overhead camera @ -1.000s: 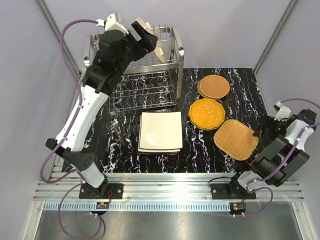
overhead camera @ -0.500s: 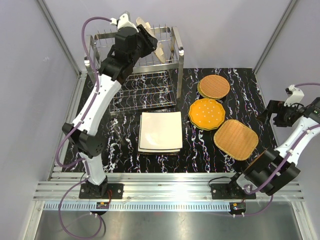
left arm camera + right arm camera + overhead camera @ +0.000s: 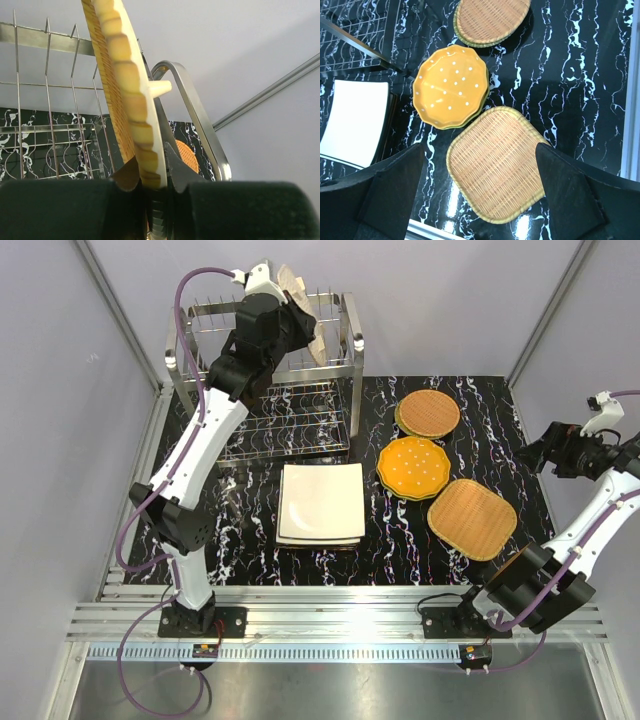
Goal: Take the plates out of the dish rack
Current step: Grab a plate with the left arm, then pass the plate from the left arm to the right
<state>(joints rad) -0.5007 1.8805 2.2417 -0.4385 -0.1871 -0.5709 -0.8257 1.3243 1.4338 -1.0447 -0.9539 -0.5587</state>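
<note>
Our left hand (image 3: 150, 180) is clamped on the lower rim of the upright woven plate (image 3: 125, 75), which stands among the prongs on top of the dish rack (image 3: 357, 340), upper left of the overhead view. Our right hand (image 3: 480, 150) hangs at the right edge with its fingers wide apart and holds nothing. On the bench (image 3: 500, 410) lie the white square plates (image 3: 320, 502), the dotted orange plate (image 3: 412, 465), the round woven plate (image 3: 428, 412) and the square woven plate (image 3: 472, 518).

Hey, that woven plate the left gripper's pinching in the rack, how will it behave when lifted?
The woven plate looks rigid, holding its shape on edge, so probably no flop. Pinched only at its rim by the left gripper, it may pivot. The dish rack wires beside it could snag.
</note>
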